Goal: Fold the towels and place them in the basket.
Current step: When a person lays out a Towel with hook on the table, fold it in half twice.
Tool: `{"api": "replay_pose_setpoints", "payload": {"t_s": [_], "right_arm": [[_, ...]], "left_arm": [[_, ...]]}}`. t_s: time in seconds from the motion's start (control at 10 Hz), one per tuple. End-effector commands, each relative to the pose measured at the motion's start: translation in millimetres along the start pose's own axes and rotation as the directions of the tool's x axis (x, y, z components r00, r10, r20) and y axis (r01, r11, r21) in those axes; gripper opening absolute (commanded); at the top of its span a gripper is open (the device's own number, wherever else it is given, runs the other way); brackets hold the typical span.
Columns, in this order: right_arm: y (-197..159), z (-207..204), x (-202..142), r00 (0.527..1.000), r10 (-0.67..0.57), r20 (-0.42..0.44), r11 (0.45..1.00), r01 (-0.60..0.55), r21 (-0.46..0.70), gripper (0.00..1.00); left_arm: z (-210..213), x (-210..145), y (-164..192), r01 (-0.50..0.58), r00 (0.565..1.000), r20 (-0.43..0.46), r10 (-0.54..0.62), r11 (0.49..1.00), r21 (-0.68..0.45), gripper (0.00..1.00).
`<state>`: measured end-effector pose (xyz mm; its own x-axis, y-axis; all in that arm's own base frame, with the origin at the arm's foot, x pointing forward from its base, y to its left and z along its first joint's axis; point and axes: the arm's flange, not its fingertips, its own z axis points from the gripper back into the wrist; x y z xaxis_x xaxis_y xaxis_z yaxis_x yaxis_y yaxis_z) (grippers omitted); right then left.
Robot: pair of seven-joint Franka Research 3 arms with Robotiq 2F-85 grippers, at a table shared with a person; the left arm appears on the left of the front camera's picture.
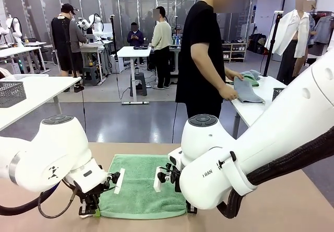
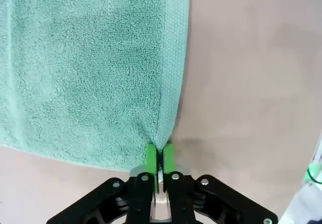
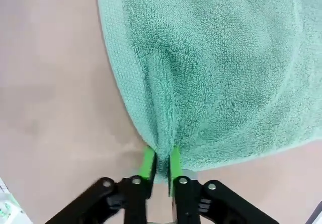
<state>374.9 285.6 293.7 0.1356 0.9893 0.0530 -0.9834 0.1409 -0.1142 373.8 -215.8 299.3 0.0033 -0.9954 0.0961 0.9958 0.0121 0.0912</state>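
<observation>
A mint-green towel (image 1: 141, 187) lies flat on the tan table between my two arms. My left gripper (image 1: 90, 209) is down at the towel's near left corner. In the left wrist view that gripper (image 2: 159, 156) is shut on the towel (image 2: 85, 68), its green pads pinching the hem. My right gripper (image 1: 190, 208) is at the near right corner, mostly hidden behind the arm. Seen from the right wrist, this gripper (image 3: 161, 162) is shut on a bunched fold of the towel (image 3: 216, 58) at its edge. No basket is in view on the tan table.
A person in black stands across the table, turned to a side table (image 1: 261, 104) at the right and handling a grey cloth (image 1: 247, 90). A dark grey mesh basket (image 1: 11, 92) sits on another table at far left. Bare tan tabletop (image 2: 251, 83) lies beside the towel.
</observation>
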Motion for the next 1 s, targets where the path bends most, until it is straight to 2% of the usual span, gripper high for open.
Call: {"api": "replay_pose_setpoints", "payload": {"t_s": [0.0, 0.4, 0.6, 0.9], "right_arm": [[6.0, 7.5, -0.5, 1.0, -0.027, -0.012, 0.999, 0.027, 0.039, 0.0], [10.5, 28.1, 0.5, 0.999, -0.043, -0.009, 0.997, 0.044, 0.065, 0.0], [10.6, 46.3, -0.1, 0.999, -0.042, 0.011, 0.996, 0.041, 0.075, 0.0], [11.6, 84.7, -3.6, 1.0, -0.017, -0.022, 1.0, 0.018, 0.022, 0.0]], "left_arm": [[-3.9, -6.9, -9.1, 0.005, 1.0, 0.022, -0.004, 0.999, -0.043, 0.0], [14.5, -0.9, -19.7, -0.005, 0.999, 0.035, 0.007, 0.999, -0.046, 0.0], [42.0, 6.0, -32.3, -0.002, 1.0, 0.028, 0.003, 1.0, -0.023, 0.0], [94.9, 25.9, -53.3, 0.012, 1.0, 0.015, -0.012, 0.999, 0.039, 0.0]]}}
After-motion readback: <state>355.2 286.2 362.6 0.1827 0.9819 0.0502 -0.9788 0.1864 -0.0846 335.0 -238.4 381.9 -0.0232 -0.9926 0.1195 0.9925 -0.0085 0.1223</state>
